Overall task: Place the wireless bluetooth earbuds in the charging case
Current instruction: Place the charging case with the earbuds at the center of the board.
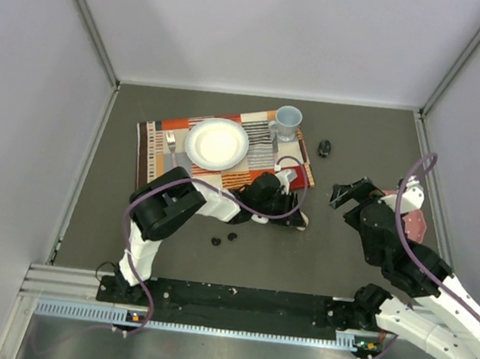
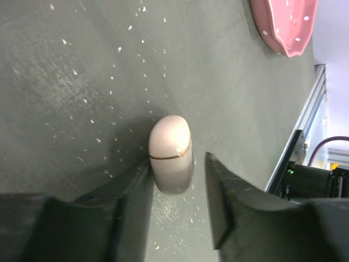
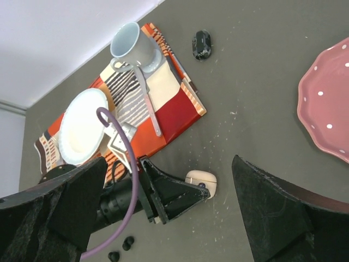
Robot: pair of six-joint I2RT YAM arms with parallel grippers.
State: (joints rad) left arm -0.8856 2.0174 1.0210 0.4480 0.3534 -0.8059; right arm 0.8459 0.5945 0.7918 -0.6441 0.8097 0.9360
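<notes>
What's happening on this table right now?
The left gripper is down on the table, straddling a closed white charging case. It touches the case on one side with a gap on the other, so the case isn't clamped. The right gripper hangs wide open and empty near the pink plate. Two black earbuds lie loose on the table, outside the case, nearer the arm bases.

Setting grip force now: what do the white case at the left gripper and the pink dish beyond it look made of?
The white case: likely smooth hard plastic, satin finish, judging by the soft highlight on its rounded end and the thin seam line around it. The pink dish: probably glazed ceramic, possibly melamine; its scalloped rim is glossy with white dots.
</notes>
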